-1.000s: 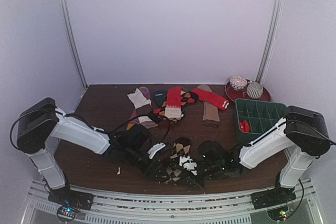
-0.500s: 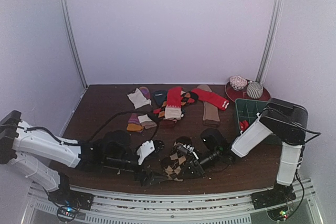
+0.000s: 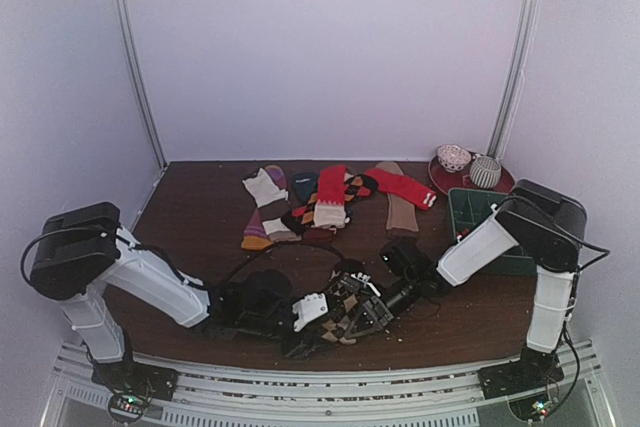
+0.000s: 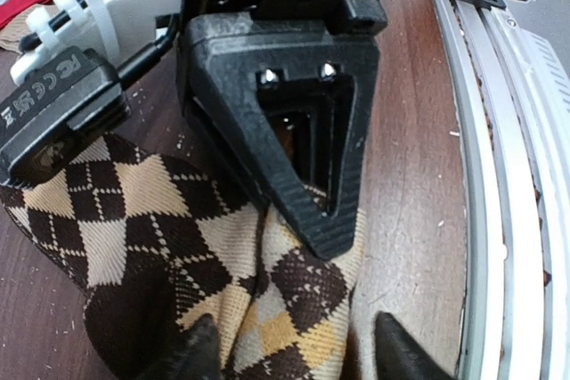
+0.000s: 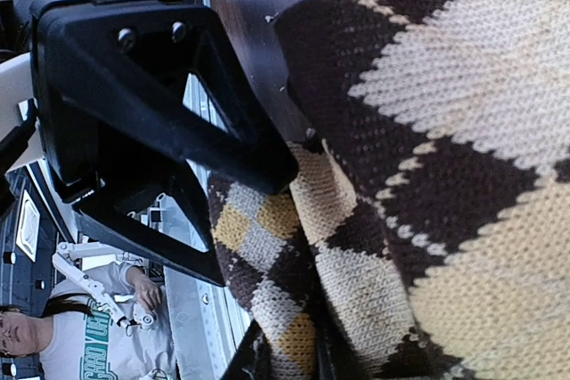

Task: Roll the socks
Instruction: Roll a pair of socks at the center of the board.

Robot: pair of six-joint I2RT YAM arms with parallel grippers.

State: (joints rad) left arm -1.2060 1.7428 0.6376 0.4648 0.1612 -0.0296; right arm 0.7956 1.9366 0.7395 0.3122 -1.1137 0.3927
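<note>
The dark brown argyle sock (image 3: 347,324) lies bunched near the table's front edge, between my two grippers. My left gripper (image 3: 316,313) is open; in the left wrist view its fingertips (image 4: 201,351) straddle the end of the argyle sock (image 4: 169,238). My right gripper (image 3: 356,299) meets it from the right and is shut on a fold of the argyle sock (image 5: 463,157). The right gripper's black finger (image 4: 303,131) presses on the sock just ahead of my left jaws. The red sock with the striped cuff (image 3: 402,186) lies flat at the back.
A heap of other socks (image 3: 300,202) lies at the back middle. A green compartment tray (image 3: 480,217) stands at the right, with a red plate (image 3: 440,178) with a patterned bowl and a striped cup behind it. The metal front rail (image 4: 499,175) runs close beside the grippers.
My left arm has lifted its elbow and brought its gripper right, onto the end of the argyle sock. My right gripper has drawn the sock into a tighter bunch.
</note>
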